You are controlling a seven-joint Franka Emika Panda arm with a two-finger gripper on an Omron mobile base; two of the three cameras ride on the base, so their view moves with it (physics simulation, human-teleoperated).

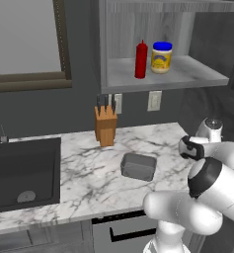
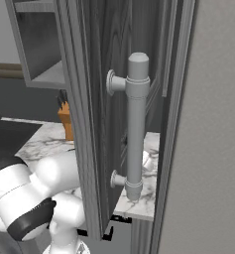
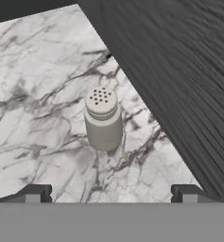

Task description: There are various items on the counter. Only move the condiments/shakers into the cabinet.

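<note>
On the flat shelf of the grey wood-grain wall cabinet (image 1: 187, 74) the slim red squeeze bottle (image 1: 141, 60) and the squat yellow-labelled jar with a blue lid (image 1: 161, 57) already stand side by side, so I judge two of the three condiments as done. The small pale shaker with a perforated top (image 3: 103, 118) is left; it stands upright on the white marble-patterned desk (image 3: 33, 113), near a dark wood-grain panel. The jaws (image 3: 111, 194) are wide open and empty, and the shaker stands ahead of them, apart from both tips and about centred between them.
</note>
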